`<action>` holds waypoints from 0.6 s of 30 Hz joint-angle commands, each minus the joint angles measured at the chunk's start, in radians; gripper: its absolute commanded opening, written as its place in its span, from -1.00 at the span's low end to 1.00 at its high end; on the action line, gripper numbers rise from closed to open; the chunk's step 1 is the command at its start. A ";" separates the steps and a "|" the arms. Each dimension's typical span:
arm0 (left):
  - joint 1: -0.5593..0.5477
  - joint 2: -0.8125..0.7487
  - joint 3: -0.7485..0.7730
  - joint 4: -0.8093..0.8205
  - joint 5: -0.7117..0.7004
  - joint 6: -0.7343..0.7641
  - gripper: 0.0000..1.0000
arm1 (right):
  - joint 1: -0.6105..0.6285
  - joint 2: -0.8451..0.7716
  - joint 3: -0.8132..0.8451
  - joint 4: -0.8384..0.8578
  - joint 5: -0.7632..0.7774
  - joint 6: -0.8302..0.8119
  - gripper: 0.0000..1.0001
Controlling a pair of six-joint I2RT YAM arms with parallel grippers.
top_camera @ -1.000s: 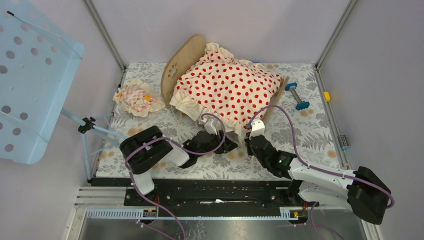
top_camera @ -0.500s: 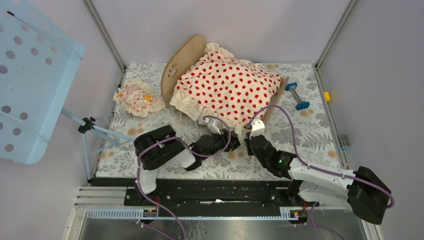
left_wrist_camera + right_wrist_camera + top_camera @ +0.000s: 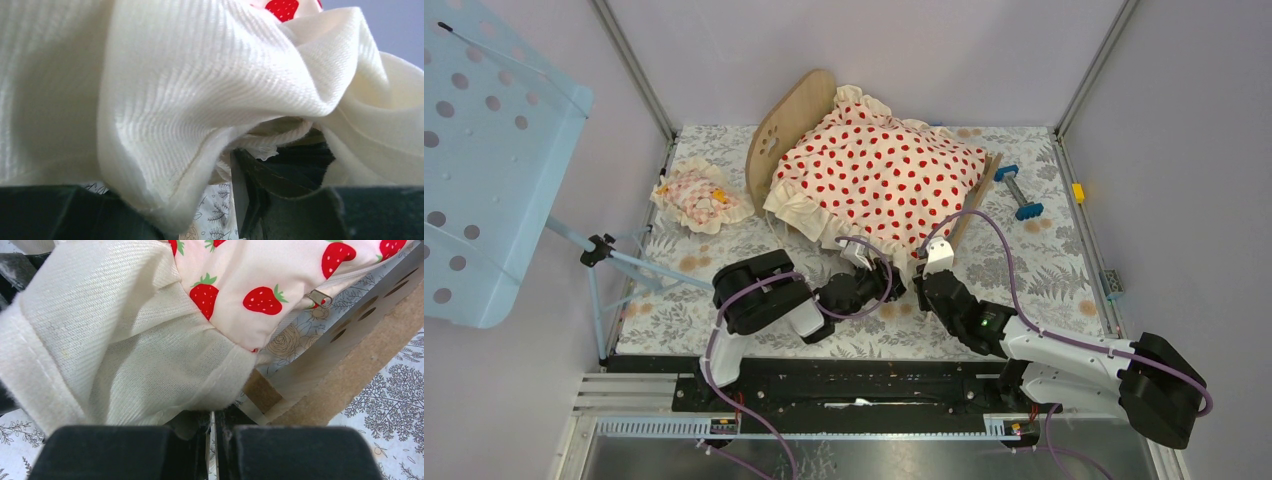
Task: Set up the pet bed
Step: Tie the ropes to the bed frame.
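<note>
The pet bed (image 3: 789,125) stands at the back of the mat, its rounded wooden headboard on the left and its low footboard (image 3: 320,375) on the right. The red-dotted cream blanket (image 3: 884,175) covers it, so the mattress is hidden. My right gripper (image 3: 937,262) is shut on the blanket's near right ruffle (image 3: 150,375), which bunches over its tips (image 3: 212,415). My left gripper (image 3: 879,272) sits at the near edge just left of it. Its jaws (image 3: 215,210) stand apart, and a fold of the ruffle (image 3: 165,125) hangs between them.
A small pink pillow (image 3: 699,195) lies left of the headboard. A blue dumbbell toy (image 3: 1018,192) and a yellow block (image 3: 1078,191) lie to the right of the footboard. A blue perforated panel (image 3: 484,150) on a stand leans in at the left.
My left arm has swung right and forward, bringing its gripper up to the blanket's near ruffle. The right arm and the blanket have stayed put.
</note>
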 commanded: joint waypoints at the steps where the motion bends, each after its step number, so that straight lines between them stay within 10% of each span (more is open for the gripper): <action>1: -0.007 0.018 0.032 0.139 -0.003 0.019 -0.31 | -0.001 -0.008 -0.003 0.034 0.034 0.007 -0.91; 8: -0.007 0.018 0.030 0.148 0.011 0.010 -0.89 | -0.001 -0.009 -0.005 0.035 0.035 0.008 -0.91; 18: -0.006 -0.060 -0.013 0.121 0.054 0.027 -1.00 | -0.002 -0.001 0.001 0.029 0.047 0.013 -0.91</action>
